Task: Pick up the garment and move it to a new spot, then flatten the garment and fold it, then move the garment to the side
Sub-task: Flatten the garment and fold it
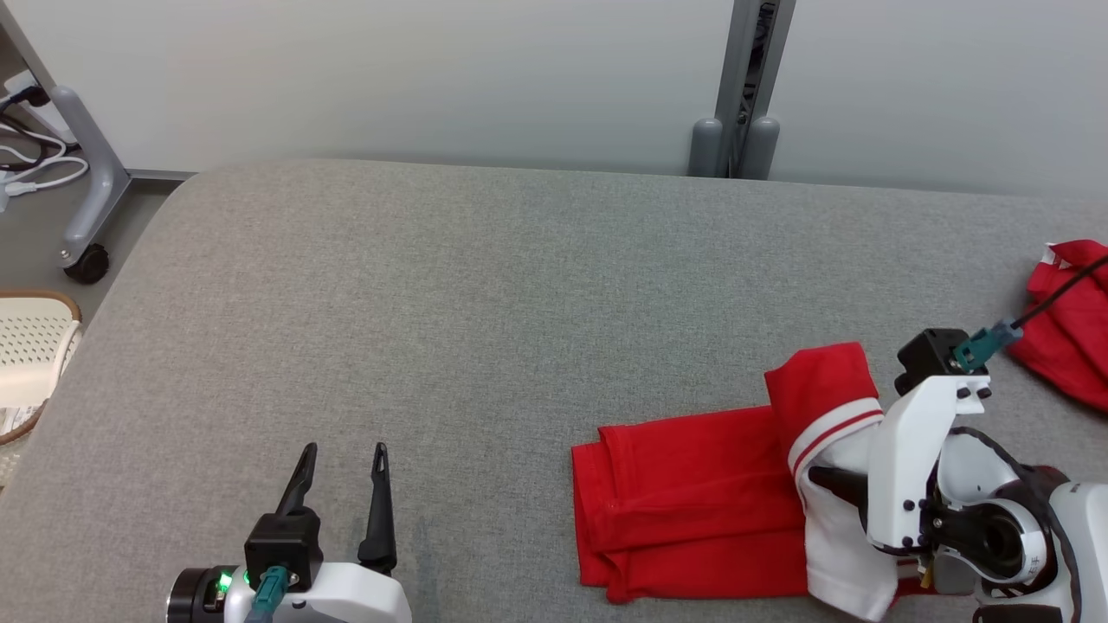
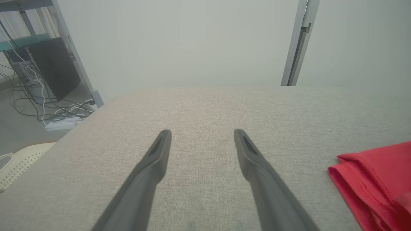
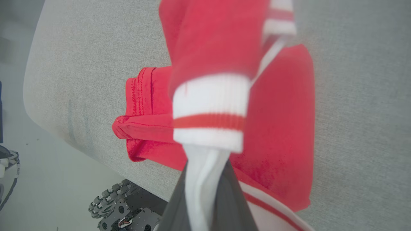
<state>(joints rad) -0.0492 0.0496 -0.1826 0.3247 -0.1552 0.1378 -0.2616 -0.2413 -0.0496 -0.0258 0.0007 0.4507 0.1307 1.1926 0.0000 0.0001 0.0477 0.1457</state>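
The garment (image 1: 692, 493) is red with white striped trim and lies partly folded on the grey table (image 1: 433, 303), near its front right. My right gripper (image 1: 831, 481) is shut on a white part of the garment and lifts a red sleeve with a striped cuff (image 1: 827, 407) above the rest. In the right wrist view the white cloth (image 3: 205, 179) is pinched between the dark fingers (image 3: 231, 199), with the cuff (image 3: 210, 112) draped just beyond. My left gripper (image 1: 342, 454) stands open over bare table at the lower left, well apart from the garment (image 2: 379, 179), with nothing between its fingers (image 2: 154, 160).
Another red cloth (image 1: 1069, 333) lies at the table's right edge. A white perforated basket (image 1: 30, 346) and a wheeled frame leg (image 1: 86, 260) stand off the table's left side. A grey post (image 1: 736, 86) rises behind. The table's front edge runs close to the garment (image 3: 96, 150).
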